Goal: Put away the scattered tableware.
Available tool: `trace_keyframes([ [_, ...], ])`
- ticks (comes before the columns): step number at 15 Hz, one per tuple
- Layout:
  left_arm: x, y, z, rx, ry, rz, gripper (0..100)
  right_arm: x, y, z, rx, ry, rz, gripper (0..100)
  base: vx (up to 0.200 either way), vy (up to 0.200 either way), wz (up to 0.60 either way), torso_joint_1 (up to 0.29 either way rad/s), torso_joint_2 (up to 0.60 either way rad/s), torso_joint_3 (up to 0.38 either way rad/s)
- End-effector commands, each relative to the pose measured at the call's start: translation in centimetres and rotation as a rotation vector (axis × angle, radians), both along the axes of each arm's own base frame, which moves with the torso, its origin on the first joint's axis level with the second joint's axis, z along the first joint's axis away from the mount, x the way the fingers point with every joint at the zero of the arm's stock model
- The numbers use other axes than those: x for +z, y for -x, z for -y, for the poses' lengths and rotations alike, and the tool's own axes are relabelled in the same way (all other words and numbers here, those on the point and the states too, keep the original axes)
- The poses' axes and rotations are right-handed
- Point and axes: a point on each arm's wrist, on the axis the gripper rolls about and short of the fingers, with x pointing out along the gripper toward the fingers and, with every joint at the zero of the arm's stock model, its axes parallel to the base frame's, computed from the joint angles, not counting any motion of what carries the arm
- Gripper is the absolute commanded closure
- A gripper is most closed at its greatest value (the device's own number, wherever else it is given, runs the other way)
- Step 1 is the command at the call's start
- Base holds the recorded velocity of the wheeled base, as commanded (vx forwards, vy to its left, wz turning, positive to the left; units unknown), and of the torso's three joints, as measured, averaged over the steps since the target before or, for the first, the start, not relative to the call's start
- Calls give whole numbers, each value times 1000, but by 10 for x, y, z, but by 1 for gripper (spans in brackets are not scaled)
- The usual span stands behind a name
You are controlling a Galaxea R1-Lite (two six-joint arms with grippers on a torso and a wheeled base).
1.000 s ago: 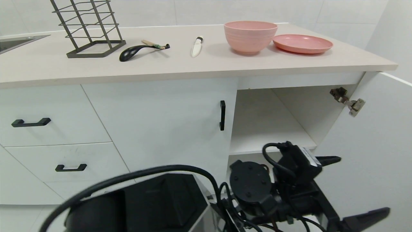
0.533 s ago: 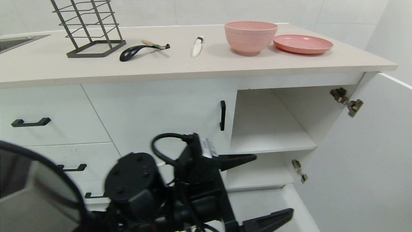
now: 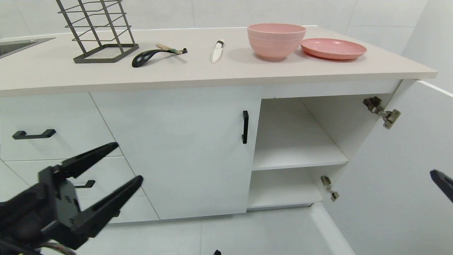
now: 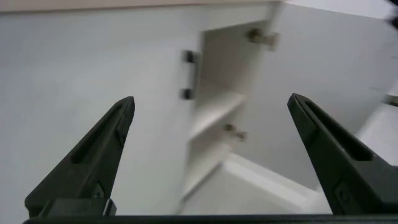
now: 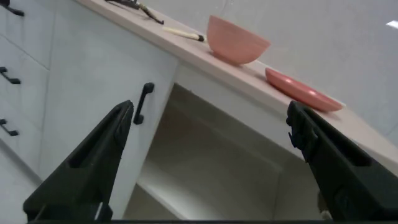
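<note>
Our left gripper [image 3: 129,161] hangs low in front of the drawers [image 3: 53,117], its two fingers spread wide and gripping nothing. Our right gripper [image 5: 208,117] is likewise released, fingers well apart with nothing held; it sits low, beside the swung-out door [image 3: 407,159]. All the tableware lies on the counter [image 3: 212,74], well above both grippers and apart from them. Up and slightly to the right of the left gripper we see the black spoon [image 3: 148,56], with the chopsticks [image 3: 170,49] touching its handle end, just beside the wire rack [image 3: 97,32]. Farther right from that gripper lies the white knife [image 3: 216,51], then the pink bowl [image 3: 276,39], upright, and the pink plate [image 3: 332,47] just beside it; whether those two touch we cannot tell. From the right gripper, bowl and plate lie up and to its left. Between the two grippers stand the closed door [image 3: 177,152] with its black handle [image 3: 244,126] and the open cabinet [image 3: 336,120] with its shelf [image 3: 297,156]
</note>
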Motion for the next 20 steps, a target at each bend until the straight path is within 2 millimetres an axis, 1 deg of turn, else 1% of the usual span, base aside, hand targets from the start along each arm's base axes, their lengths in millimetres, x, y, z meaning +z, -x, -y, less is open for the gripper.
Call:
trace_keyframes([
  [1,-4,84,-44,344,5,138,0,-11,49,-3,33,3,73,0,0,0,0,0,0,0],
  [2,-18,102,-45,373,-8,86,0,-19,61,-3,36,2,43,0,0,0,0,0,0,0],
  [3,-26,118,-45,399,-21,28,0,-32,74,-3,55,3,-13,0,0,0,0,0,0,0],
  [4,-25,127,-45,412,-33,-23,0,-46,85,-3,93,7,-76,0,0,0,0,0,0,0],
  [5,-22,130,-45,416,-33,-31,0,-58,89,-3,104,12,-155,0,0,0,0,0,0,0],
  [6,-22,131,-45,420,-29,-16,0,-60,87,-3,90,11,-186,0,0,0,0,0,0,0],
  [7,-26,139,-45,422,-17,22,0,-60,84,-3,65,8,-201,0,0,0,0,0,0,0],
  [8,-38,147,-45,424,-4,65,0,-60,86,-3,36,5,-186,0,0,0,0,0,0,0],
  [9,-46,148,-45,422,-6,69,0,-61,91,-3,24,3,-159,0,0,0,0,0,0,0],
  [10,-58,145,-47,490,6,43,0,-72,102,-3,16,2,-156,0,0,0,0,0,0,0],
  [11,-58,145,-47,490,6,43,0,-72,102,-3,16,2,-156,0,0,0,0,0,0,0],
  [12,-80,138,-51,652,-33,-48,0,-97,114,-3,-21,-4,-226,0,0,0,0,0,0,0],
  [13,-84,137,-51,685,-72,-83,0,-97,112,-2,-71,-24,-234,0,0,0,0,0,0,0],
  [14,-90,136,-52,740,-141,-110,0,-97,109,2,-261,-96,-260,0,0,0,0,0,0,0],
  [15,-92,136,-53,748,-151,-128,0,-112,109,6,-437,-166,-392,0,0,0,0,0,0,0],
  [16,-95,136,-53,751,-155,-164,0,-114,113,8,-479,-200,-434,0,0,0,0,0,0,0],
  [17,-96,136,-53,746,-123,-195,0,-112,113,8,-484,-231,-430,0,0,0,0,0,0,0],
  [18,-96,136,-53,740,-78,-208,0,-113,112,9,-512,-245,-426,0,0,0,0,0,0,0],
  [19,-96,136,-53,739,-85,-204,0,-117,111,10,-566,-265,-438,0,0,0,0,0,0,0],
  [20,-96,136,-53,738,-88,-203,0,-117,111,10,-562,-268,-438,0,0,0,0,0,0,0],
])
